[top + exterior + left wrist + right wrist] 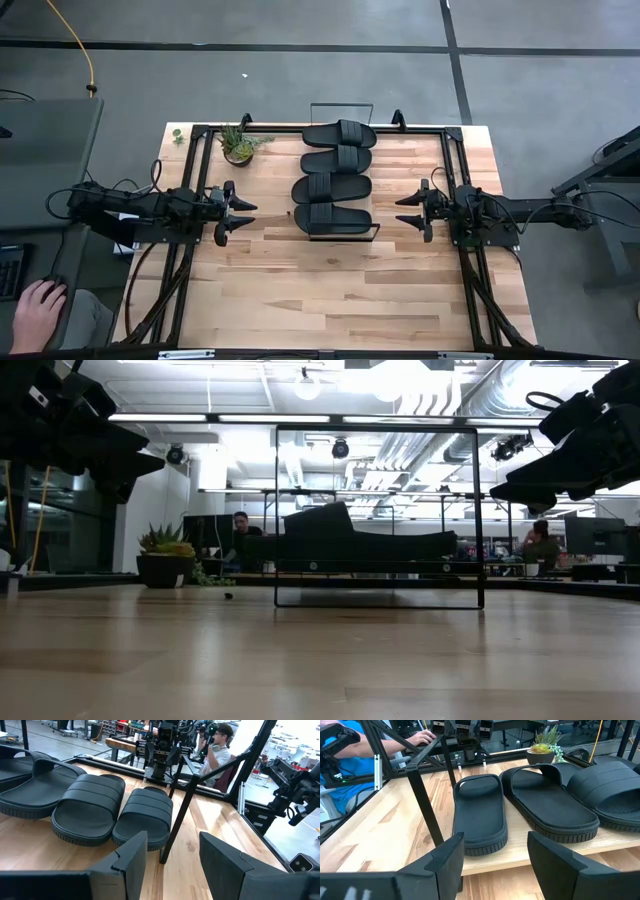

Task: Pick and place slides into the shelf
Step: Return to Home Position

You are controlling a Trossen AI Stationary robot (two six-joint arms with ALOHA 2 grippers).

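Several matte black slides (336, 174) lie side by side on the light-wood shelf (372, 208), soles flat on the plank, between its black wire end rails. They show in the left wrist view (90, 805) and right wrist view (480, 812) too. My left gripper (243, 215) hangs open left of the shelf, above the table. My right gripper (408, 210) hangs open right of the shelf. Neither touches anything.
A small potted plant (239, 143) stands near the table's far-left corner. Black frame rails (450, 140) run along the table's left, right and far edges. A person's hand (35, 310) shows off the table's near-left. Bare wooden tabletop (330, 290) lies nearer than the shelf.
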